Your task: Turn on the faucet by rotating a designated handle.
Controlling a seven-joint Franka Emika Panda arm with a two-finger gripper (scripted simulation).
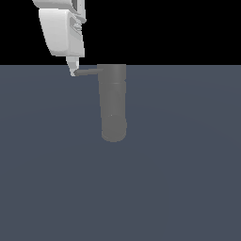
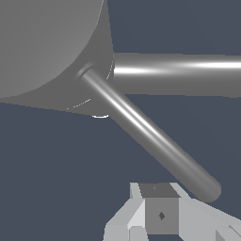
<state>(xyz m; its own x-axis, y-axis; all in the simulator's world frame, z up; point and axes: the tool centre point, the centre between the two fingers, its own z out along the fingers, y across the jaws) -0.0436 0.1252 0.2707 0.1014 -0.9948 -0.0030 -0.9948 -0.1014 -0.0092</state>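
Observation:
The faucet is a matte grey upright cylinder with a rounded lower end, standing mid-scene. Its handle, a thin light-grey rod, sticks out from the cylinder's top toward the exterior view's left. My white gripper hangs above that side, its fingertip touching or almost touching the rod's free end. In the wrist view the handle runs diagonally from the faucet, and its rounded end sits just beside my gripper. The fingers look pressed together with nothing between them.
A second, thicker grey rod leaves the faucet's top in another direction, seen only in the wrist view. A flat blue-grey floor lies all around the faucet.

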